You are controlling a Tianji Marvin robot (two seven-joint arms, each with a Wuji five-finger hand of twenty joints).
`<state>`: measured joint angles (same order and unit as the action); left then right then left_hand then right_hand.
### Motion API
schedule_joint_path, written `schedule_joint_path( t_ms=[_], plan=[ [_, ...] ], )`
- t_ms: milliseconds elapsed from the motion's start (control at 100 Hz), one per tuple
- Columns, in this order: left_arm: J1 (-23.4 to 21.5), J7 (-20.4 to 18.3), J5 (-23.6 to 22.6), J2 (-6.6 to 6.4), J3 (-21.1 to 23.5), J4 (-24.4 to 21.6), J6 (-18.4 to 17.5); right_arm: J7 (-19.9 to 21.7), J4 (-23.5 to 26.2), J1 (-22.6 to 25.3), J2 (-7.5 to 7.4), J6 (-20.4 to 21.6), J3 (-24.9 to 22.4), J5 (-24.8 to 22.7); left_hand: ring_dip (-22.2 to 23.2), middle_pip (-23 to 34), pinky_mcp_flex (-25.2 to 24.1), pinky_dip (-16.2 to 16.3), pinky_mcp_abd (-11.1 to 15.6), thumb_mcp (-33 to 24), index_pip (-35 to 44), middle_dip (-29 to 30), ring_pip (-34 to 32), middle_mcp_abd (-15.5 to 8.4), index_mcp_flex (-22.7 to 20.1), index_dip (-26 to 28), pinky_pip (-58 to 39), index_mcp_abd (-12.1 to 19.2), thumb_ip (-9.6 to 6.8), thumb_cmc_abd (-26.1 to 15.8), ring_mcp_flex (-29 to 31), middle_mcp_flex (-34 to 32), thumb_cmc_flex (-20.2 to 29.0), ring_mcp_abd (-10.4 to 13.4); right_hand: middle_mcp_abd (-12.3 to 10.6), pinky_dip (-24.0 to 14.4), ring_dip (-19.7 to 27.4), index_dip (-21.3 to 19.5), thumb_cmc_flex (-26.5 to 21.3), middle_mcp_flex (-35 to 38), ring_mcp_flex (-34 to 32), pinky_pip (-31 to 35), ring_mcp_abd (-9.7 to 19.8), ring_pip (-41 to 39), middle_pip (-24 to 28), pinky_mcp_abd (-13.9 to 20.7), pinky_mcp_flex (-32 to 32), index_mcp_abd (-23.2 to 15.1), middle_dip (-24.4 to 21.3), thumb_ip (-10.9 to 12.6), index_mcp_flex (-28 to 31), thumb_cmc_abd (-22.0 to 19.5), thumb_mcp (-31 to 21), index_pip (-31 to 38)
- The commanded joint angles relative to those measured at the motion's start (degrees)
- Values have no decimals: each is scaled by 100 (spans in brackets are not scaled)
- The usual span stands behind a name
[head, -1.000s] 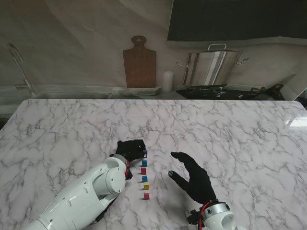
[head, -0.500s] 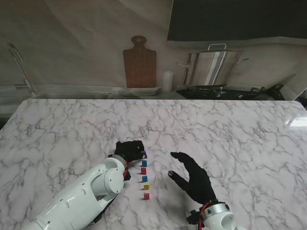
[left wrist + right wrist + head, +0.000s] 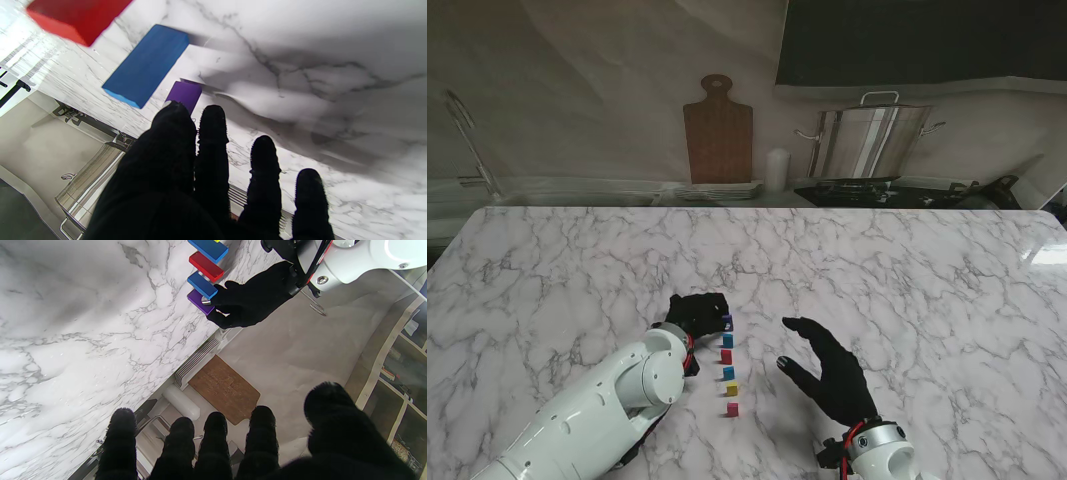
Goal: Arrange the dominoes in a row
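Observation:
Several small coloured dominoes stand in a row running away from me on the marble table [image 3: 907, 290]: magenta [image 3: 732, 409] nearest, then yellow [image 3: 732, 389], blue [image 3: 728, 373], red [image 3: 725, 356], blue [image 3: 727, 340] and purple [image 3: 729, 321] farthest. My black-gloved left hand [image 3: 697, 312] sits at the row's far end, on its left. Its thumb and index tips are at the purple domino [image 3: 186, 93] [image 3: 197, 302], which stands on the table beside the blue one [image 3: 146, 63]. My right hand [image 3: 827, 375] hovers open to the right of the row, fingers spread, touching nothing.
Behind the table's far edge a wooden cutting board [image 3: 718, 130] leans on the wall, next to a white cylinder [image 3: 775, 170] and a steel pot [image 3: 872, 140] on a cooktop. My white left forearm [image 3: 597, 415] lies across the near left of the table.
My left forearm has shifted very slightly. The hand stays at the purple domino, and the right hand has not moved.

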<state>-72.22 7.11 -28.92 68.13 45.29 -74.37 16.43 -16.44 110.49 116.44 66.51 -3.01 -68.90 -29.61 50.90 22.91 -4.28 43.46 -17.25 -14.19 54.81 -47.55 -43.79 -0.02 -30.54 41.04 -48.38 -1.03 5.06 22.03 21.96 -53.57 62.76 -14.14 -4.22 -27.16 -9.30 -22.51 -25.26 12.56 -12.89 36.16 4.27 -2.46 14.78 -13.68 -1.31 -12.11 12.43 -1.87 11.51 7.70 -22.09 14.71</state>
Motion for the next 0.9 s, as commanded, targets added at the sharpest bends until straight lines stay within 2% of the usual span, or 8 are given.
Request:
schedule_joint_path(
  t_ms=[0, 550, 590, 890],
  plan=[
    [25, -101, -40, -4, -21, 2, -13, 1, 4, 22, 8, -33, 8, 1, -39, -34, -117, 64, 38, 50, 228, -10, -13, -97, -226, -1, 42, 38, -184, -127, -117, -137, 240, 64, -44, -99, 66, -75, -157, -152, 56, 59, 147, 104, 55, 202, -25, -99, 21, 167, -199, -232, 112, 18],
    [54, -180, -118, -43, -61, 22, -126, -1, 0, 18, 8, -31, 8, -3, -36, -48, -124, 41, 44, -7, 173, -67, 7, -84, -250, 38, 93, 24, -222, -39, -181, -118, 212, 61, -46, -99, 66, -75, -157, -151, 61, 59, 150, 105, 56, 203, -22, -98, 22, 167, -202, -232, 113, 13],
    [59, -191, -127, -48, -67, 21, -132, 1, 1, 19, 8, -31, 7, -1, -20, -41, -110, 39, 51, -220, 133, -98, 7, -75, -267, 112, 146, 4, -191, 30, -192, -128, 106, 62, -51, -98, 66, -74, -155, -150, 61, 57, 148, 105, 56, 204, -25, -96, 22, 166, -204, -233, 114, 12],
    [65, -237, -184, -69, -90, 3, -132, 4, 3, 24, 8, -24, -2, 6, -11, -14, -112, 45, 51, -319, 148, -140, 12, -62, -242, 158, 146, -31, -216, 95, -237, -94, 61, 59, -50, -98, 66, -76, -158, -151, 56, 57, 151, 103, 55, 203, -25, -97, 21, 167, -200, -233, 113, 14]
  ],
)
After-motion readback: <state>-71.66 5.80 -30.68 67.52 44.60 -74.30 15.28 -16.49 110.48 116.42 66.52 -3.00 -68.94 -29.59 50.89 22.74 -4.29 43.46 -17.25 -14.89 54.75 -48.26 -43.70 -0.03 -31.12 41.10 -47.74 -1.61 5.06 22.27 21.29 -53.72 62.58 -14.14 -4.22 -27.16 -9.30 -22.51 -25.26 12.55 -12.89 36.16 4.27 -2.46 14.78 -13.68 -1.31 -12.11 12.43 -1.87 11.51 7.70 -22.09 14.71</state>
